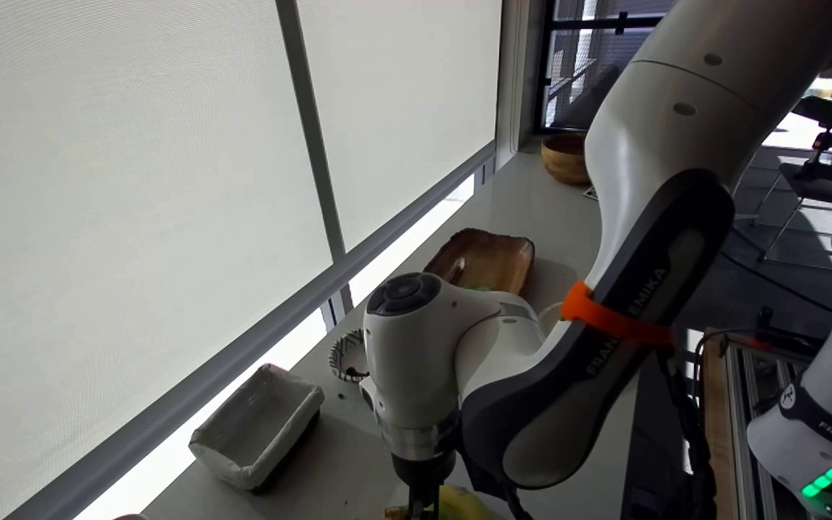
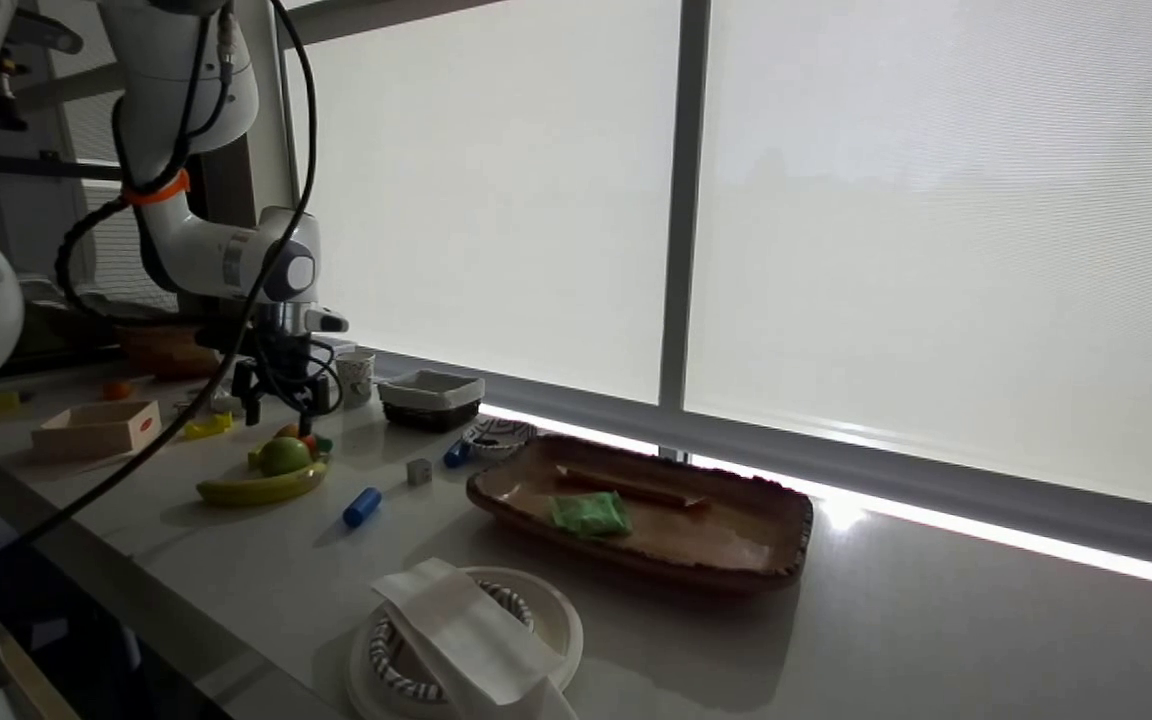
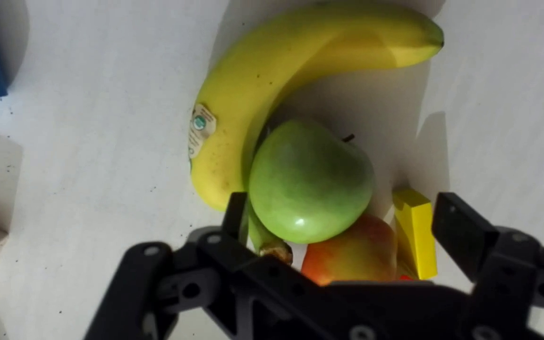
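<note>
In the wrist view my gripper (image 3: 341,208) stands open, its fingers spread wide with no grip on anything. Between and below them lie a green apple (image 3: 312,182) and a red-yellow fruit (image 3: 354,252), partly covered by the gripper body. A curved banana (image 3: 262,80) wraps the apple's left side, its stem end close to the left finger (image 3: 236,215). Just inside the right finger is a yellow block (image 3: 420,231). An exterior view has the gripper (image 2: 279,422) over the same cluster, with the apple (image 2: 285,457) and banana (image 2: 261,488) on the counter.
Nearby are a blue cylinder (image 2: 362,507), a grey cube (image 2: 419,471), a lined basket (image 2: 431,395) and a patterned cup (image 2: 356,375). A wooden box (image 2: 96,430) stands behind. A brown tray (image 2: 796,545) and a plate (image 2: 568,625) with a napkin are farther off. Window blinds border the counter.
</note>
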Robot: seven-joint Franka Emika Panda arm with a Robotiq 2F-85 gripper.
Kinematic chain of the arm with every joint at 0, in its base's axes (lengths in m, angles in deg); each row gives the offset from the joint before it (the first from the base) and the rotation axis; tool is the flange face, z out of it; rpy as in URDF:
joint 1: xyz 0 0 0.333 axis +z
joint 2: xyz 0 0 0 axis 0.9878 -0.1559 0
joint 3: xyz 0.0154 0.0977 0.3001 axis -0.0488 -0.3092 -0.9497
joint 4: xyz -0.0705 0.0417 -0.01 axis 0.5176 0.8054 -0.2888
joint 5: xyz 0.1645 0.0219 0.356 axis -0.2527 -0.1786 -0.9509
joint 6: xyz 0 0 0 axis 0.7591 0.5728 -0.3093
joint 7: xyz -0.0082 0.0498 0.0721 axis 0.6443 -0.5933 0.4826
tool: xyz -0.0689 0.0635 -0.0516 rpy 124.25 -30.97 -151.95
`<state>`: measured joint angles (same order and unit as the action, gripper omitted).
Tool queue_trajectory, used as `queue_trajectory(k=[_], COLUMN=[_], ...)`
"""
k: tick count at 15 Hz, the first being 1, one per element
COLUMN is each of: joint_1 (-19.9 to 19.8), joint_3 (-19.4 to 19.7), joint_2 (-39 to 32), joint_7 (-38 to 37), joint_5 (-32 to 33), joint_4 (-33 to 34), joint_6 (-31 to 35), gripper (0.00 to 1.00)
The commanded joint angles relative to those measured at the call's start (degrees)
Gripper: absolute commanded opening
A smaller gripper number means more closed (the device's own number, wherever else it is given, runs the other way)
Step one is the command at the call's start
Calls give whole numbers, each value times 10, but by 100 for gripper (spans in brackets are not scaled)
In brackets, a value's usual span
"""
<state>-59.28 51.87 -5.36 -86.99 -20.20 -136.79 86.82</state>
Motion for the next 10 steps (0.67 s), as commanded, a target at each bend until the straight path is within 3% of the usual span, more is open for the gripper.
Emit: queue_trajectory(k=[1,10], joint_1=[12,3], joint_3=[10,18], joint_2=[-12,-42], joint_7=[-11,19], joint_5=[10,9], joint_4=[10,23], joint_6=[-11,3], gripper=[100,100])
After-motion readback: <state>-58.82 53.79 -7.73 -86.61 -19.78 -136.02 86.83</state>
